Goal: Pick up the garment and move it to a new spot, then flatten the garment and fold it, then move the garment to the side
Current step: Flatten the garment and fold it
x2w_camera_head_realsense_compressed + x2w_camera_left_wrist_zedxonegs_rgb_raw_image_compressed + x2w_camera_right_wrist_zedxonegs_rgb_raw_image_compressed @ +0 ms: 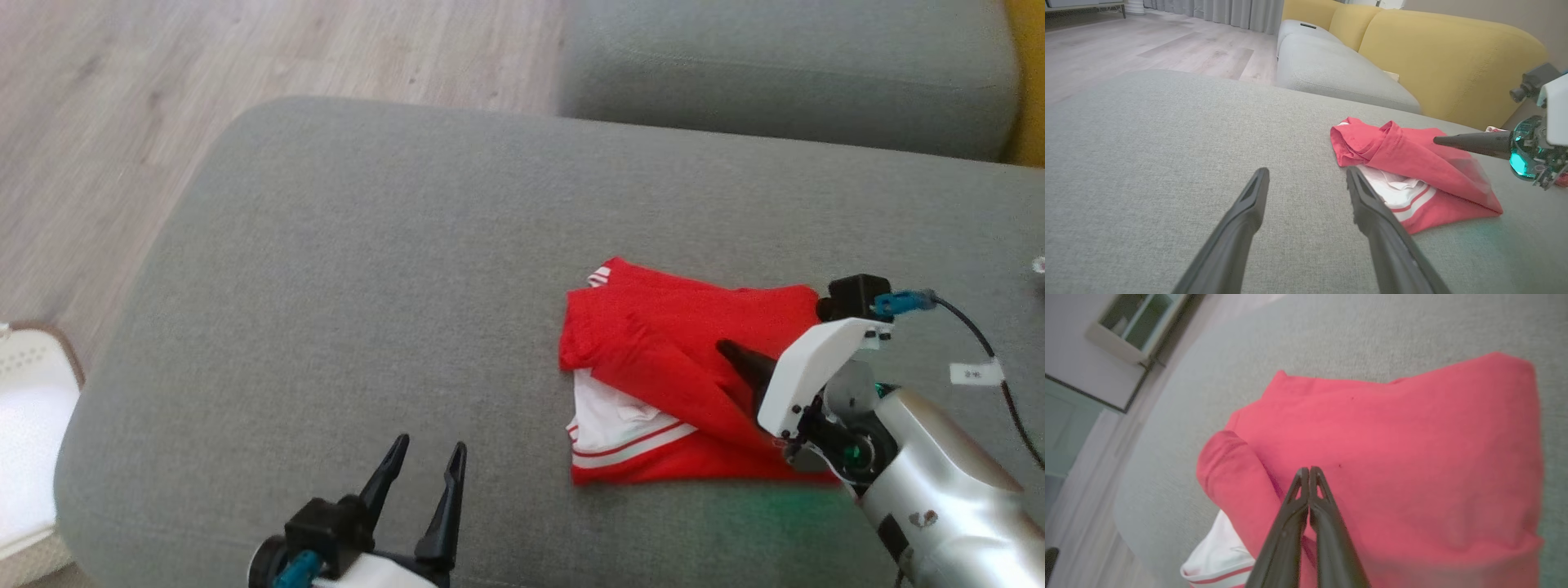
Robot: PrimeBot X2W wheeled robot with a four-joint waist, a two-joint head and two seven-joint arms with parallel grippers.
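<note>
Hovering near-left, the left tool (430, 445) stands apart; the right tool (1309, 470), together, sits over the garment (653, 351) at the right of the sofa (326, 286). A thin pinch could slip and spill the folds.

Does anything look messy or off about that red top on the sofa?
The red garment is folded unevenly: its left edge is rolled into a bulge, and a white striped layer pokes out beneath at the near left corner.
</note>
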